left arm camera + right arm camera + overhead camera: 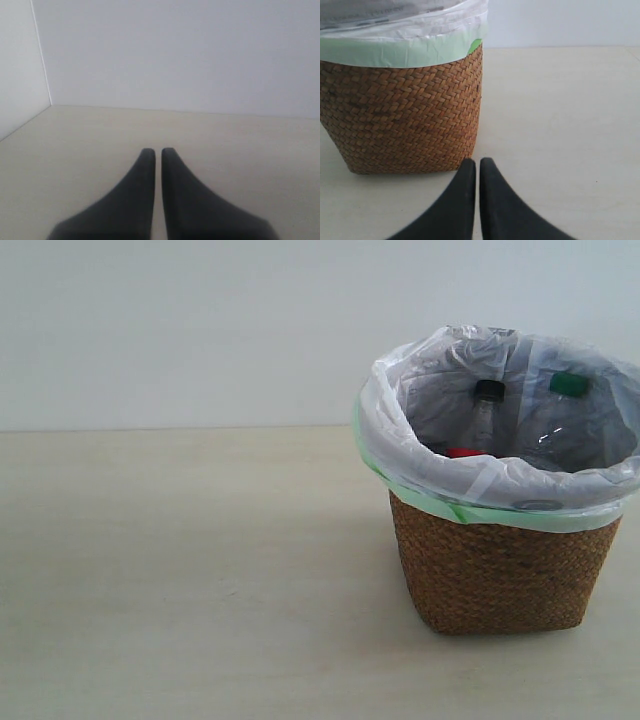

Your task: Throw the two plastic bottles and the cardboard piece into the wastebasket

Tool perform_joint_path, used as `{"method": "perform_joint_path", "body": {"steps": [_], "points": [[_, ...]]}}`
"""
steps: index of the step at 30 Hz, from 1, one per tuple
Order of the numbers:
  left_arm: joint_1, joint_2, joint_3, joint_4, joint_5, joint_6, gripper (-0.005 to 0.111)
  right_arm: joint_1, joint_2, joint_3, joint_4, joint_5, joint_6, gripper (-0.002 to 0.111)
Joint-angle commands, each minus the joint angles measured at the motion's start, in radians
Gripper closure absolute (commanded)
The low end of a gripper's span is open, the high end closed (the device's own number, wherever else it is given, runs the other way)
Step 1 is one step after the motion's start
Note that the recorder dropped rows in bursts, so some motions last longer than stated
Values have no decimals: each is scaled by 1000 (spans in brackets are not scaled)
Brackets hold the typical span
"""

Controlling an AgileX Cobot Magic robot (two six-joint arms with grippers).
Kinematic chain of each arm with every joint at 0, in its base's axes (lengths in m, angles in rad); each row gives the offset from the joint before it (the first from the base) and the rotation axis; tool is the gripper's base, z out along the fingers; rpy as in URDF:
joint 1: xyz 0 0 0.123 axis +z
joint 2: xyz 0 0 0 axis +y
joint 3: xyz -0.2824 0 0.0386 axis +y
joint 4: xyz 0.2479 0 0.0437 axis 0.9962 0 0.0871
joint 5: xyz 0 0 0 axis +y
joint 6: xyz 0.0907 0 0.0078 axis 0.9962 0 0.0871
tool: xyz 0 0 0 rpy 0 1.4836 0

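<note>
The wicker wastebasket (500, 575) with its white, green-edged bag stands at the right of the exterior view. Inside it lean the black-capped bottle (487, 410), its red label just showing, and the green-capped bottle (567, 390). The cardboard piece is hidden from every view. Neither arm shows in the exterior view. My left gripper (156, 151) is shut and empty above bare table. My right gripper (477, 162) is shut and empty, held back from the wastebasket (405, 115), well above the table.
A pale wooden table (180, 570) stretches left of the basket and ends at a white back wall (200, 330). In the left wrist view a side wall (20, 75) meets the back wall at a corner.
</note>
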Motion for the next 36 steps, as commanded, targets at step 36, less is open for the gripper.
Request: {"method": "perform_joint_path", "body": {"steps": [36], "points": [[3, -2, 3, -14, 150, -5, 103, -5, -5, 0, -2, -10, 0, 108]]}}
